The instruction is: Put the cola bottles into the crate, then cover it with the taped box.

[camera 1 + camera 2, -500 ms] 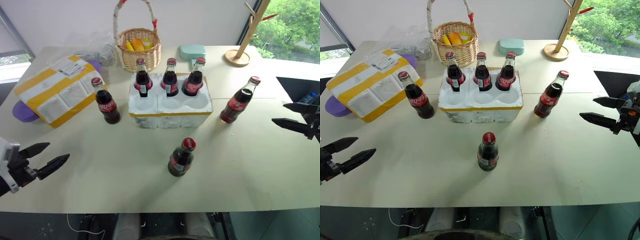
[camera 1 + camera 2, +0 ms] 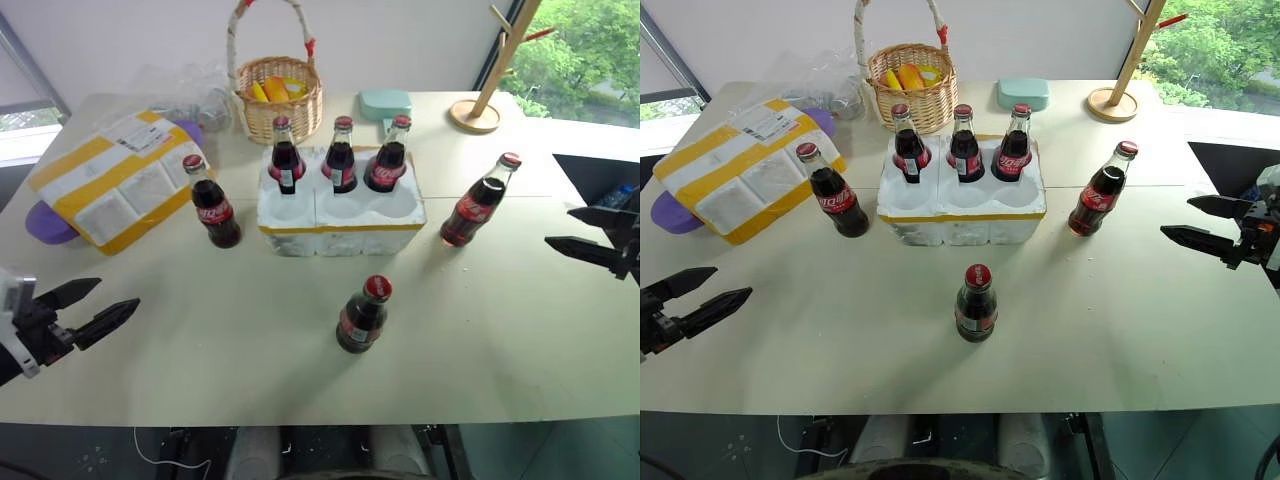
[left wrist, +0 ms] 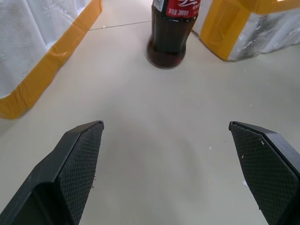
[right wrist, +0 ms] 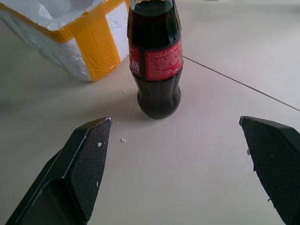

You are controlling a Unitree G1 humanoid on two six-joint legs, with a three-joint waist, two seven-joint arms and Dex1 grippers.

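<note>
In the left eye view, the crate [image 2: 340, 213] was seen at the middle of the table [image 2: 250, 340], with three cola bottles [image 2: 341, 155] standing in its far row of wells and the near wells bare. Three more bottles stood on the table: one [image 2: 213, 203] just left of the crate, one [image 2: 480, 202] to its right, and one [image 2: 362, 316] in front of it. The taped box [image 2: 112, 180] lay tilted at the far left, resting on something purple [image 2: 45, 225]. A wicker basket [image 2: 278, 95] was placed behind the crate. The left gripper [image 2: 100, 307] and the right gripper [image 2: 573, 232] were held over the table's side edges, jaws wide and nothing held.

In the left wrist view, a bottle [image 3: 172, 33] was seen ahead, well apart from the spread fingers [image 3: 82, 161], between the crate's corner [image 3: 42, 51] and the taped box [image 3: 253, 26].

In the right wrist view, a bottle [image 4: 156, 61] stood just beside the crate's taped corner [image 4: 79, 35], ahead of the widely parted fingers [image 4: 89, 164].
</note>
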